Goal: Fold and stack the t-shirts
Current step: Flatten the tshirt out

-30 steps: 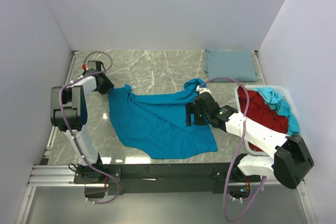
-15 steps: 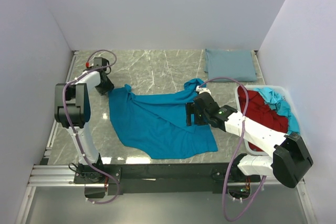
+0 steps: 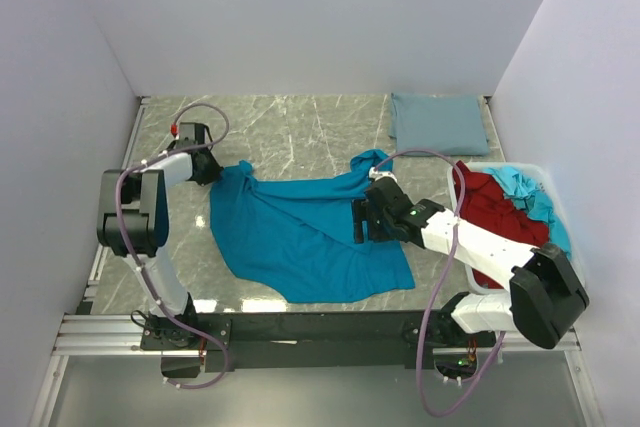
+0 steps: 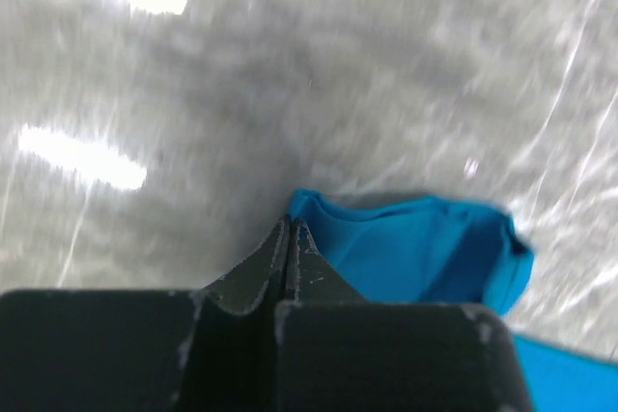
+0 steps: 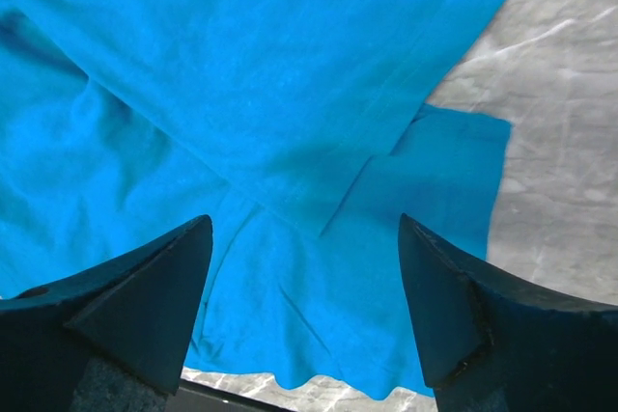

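Note:
A bright teal-blue t-shirt (image 3: 305, 227) lies spread and creased on the marble table. My left gripper (image 3: 208, 169) is shut, with its tips at the shirt's far left corner (image 4: 406, 248); no cloth shows between the fingers (image 4: 311, 267). My right gripper (image 3: 362, 219) is open and hovers low over the shirt's right part (image 5: 290, 103), jaws wide apart, holding nothing. A dusty grey-blue t-shirt (image 3: 437, 122) lies folded at the back right. A dark red t-shirt (image 3: 492, 212) and a light turquoise one (image 3: 530, 195) are piled in the bin.
A white plastic bin (image 3: 548, 169) stands at the right edge, next to my right arm. Pale walls close in the table at the left, back and right. A black rail (image 3: 300, 325) runs along the near edge.
My left gripper moved slightly right at the same height, to the shirt's corner. My right gripper edged slightly down over the shirt. The shirt has barely moved.

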